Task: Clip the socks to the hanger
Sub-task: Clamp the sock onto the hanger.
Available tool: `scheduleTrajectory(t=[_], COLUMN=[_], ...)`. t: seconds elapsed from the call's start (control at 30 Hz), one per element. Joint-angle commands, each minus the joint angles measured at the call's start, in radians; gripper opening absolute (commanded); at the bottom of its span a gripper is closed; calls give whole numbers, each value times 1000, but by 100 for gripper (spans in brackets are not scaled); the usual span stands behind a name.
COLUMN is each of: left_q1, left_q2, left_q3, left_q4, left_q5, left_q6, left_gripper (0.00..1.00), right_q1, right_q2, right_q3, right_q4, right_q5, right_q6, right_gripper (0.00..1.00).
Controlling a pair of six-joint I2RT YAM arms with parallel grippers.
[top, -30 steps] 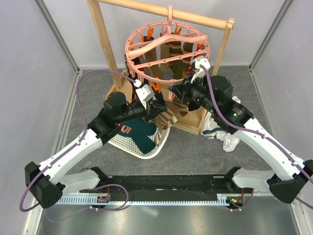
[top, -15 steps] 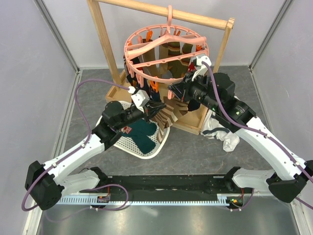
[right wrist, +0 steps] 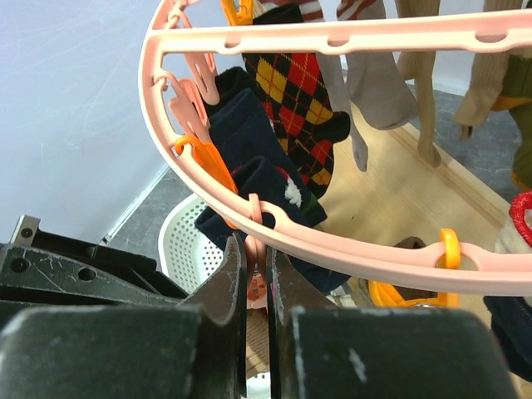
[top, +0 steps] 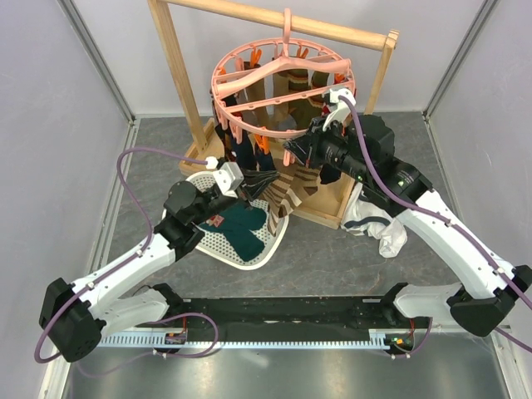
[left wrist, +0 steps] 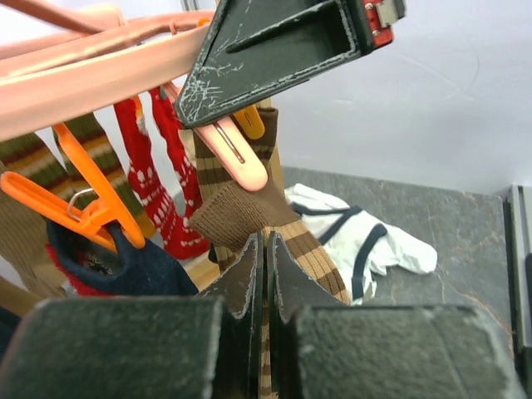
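Observation:
The pink ring hanger [top: 283, 83] hangs by its hook from the wooden rack, with several socks clipped round it. My left gripper [top: 256, 184] [left wrist: 266, 249] is shut on a brown-striped sock [left wrist: 312, 249] [top: 287, 193] just under the ring's near side. The sock's cuff rises towards a pink clip [left wrist: 237, 154]. My right gripper [top: 293, 154] [right wrist: 258, 266] is shut on that pink clip [right wrist: 259, 278], which hangs from the ring [right wrist: 332, 249]. A navy sock [right wrist: 249, 141] and red patterned socks [left wrist: 158, 183] hang beside it.
A white mesh basket [top: 249, 253] holding a dark teal sock [top: 241, 226] lies under my left arm. White garments [top: 378, 229] are heaped at the rack's right foot. The wooden rack frame [top: 176, 75] and its base [top: 328, 208] stand behind both grippers.
My left arm has risen slightly, still holding the striped sock. My right gripper has shifted slightly up by the ring's near edge.

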Motion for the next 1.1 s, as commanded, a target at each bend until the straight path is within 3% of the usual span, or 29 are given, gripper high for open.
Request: scheduleTrajectory(t=[0.0, 0.47, 0.73, 1.07], left_q1=[-1, -1, 0, 0], left_q2=[-4, 4, -27, 5], left_q3=[-43, 52, 98, 132], left_q4=[192, 193, 104, 127], left_q5=[-34, 8, 6, 20], left_q6=[46, -45, -34, -31], left_gripper=[2, 2, 2, 2], right_q1=[-9, -26, -35, -44], right_q2=[21, 52, 47, 21], right_q3=[97, 150, 159, 166], right_q4=[16, -1, -13, -39], right_q5=[-8, -59, -74, -66], right_q6=[-7, -33, -45, -93], right_gripper=[0, 0, 0, 0])
